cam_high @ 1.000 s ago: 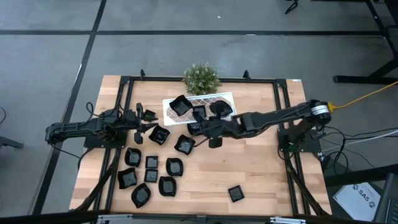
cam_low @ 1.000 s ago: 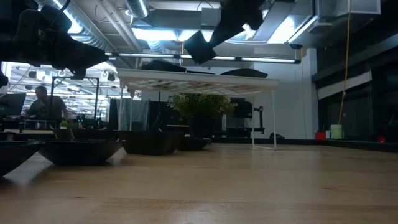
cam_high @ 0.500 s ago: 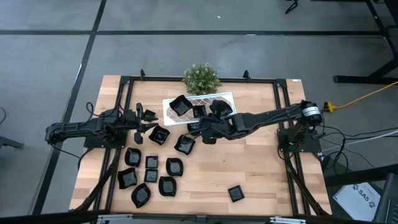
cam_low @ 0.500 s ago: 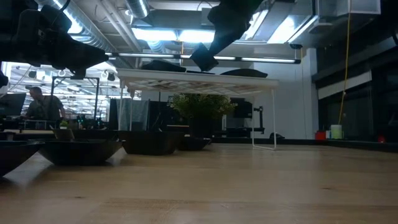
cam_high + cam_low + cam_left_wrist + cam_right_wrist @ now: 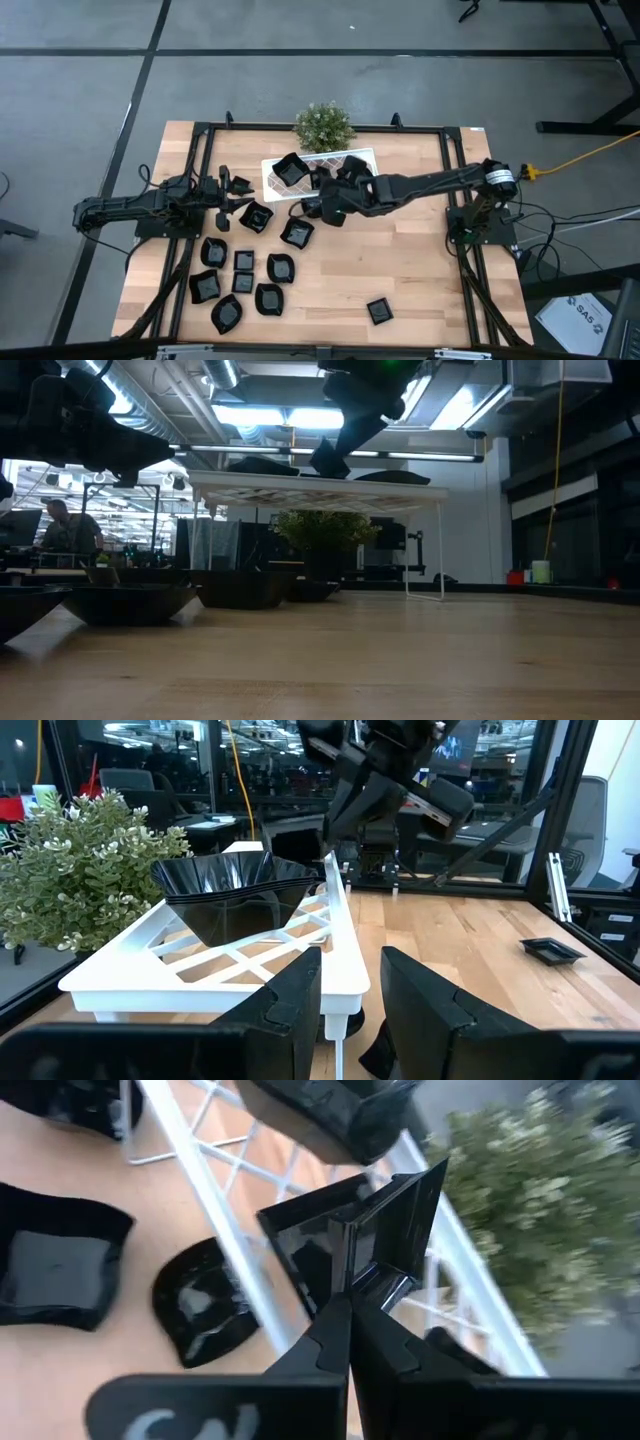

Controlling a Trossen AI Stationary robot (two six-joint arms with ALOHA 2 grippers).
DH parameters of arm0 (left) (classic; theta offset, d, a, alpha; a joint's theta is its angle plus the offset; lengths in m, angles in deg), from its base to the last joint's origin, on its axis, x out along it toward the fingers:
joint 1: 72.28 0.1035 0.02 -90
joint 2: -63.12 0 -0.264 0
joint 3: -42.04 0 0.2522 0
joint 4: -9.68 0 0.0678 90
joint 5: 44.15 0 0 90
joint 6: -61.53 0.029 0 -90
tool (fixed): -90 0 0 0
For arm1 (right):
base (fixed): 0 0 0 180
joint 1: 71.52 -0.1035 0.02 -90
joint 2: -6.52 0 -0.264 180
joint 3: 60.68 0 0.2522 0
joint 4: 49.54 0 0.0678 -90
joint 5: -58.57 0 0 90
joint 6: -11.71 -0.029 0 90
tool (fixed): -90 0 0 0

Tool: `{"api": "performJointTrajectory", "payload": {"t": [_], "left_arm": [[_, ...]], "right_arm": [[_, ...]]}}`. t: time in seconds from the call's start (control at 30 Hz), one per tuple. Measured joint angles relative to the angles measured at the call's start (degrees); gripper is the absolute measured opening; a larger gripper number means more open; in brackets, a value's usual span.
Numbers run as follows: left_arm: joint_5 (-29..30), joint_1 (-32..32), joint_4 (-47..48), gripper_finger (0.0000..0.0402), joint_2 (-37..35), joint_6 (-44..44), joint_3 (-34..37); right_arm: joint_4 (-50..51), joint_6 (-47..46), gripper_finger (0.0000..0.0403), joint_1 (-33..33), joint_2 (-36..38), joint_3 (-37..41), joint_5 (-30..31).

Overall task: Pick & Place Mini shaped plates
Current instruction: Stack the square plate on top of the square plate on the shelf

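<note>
Several small glossy black plates lie on the wooden table at its left (image 5: 240,270), and one lies alone near the front (image 5: 379,311). Others sit on the white lattice rack (image 5: 320,170), among them a wavy-edged dish (image 5: 235,895). My right gripper (image 5: 325,207) is shut on a square black plate (image 5: 350,1230) and hangs over the rack's near edge (image 5: 315,485). My left gripper (image 5: 350,970) waits level and open at the table's left, pointing at the rack. My right gripper pinches the square plate's rim (image 5: 365,1280) between its two fingers, only at one edge of the plate. The fingers slant down from the table's right. The plate (image 5: 328,458) hangs tilted, lifted clear, just above the rack's top.
A small green bushy plant (image 5: 323,125) stands behind the rack at the far edge. A black metal frame (image 5: 455,170) runs around the table. More plates lie under and beside the rack (image 5: 200,1305). Bare wood lies at the table's near right (image 5: 420,270).
My right gripper has carried the square plate a little toward the table's left and far edge, over the rack, sinking slightly. The wrist has rolled, so the plate is turned about. The left arm has kept still.
</note>
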Motion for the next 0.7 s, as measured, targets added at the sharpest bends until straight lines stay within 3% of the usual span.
{"api": "performJointTrajectory", "payload": {"t": [0.4,0.7], "left_arm": [[0.01,-0.01,0.00,0.0100,0.00,0.00,-0.01],[0.01,-0.01,0.00,0.0100,0.00,0.00,-0.01]], "right_arm": [[-0.06,-0.73,0.0009,2.19,0.02,0.01,-1.91],[0.01,0.02,0.0061,2.14,0.02,0.02,-1.93]]}}
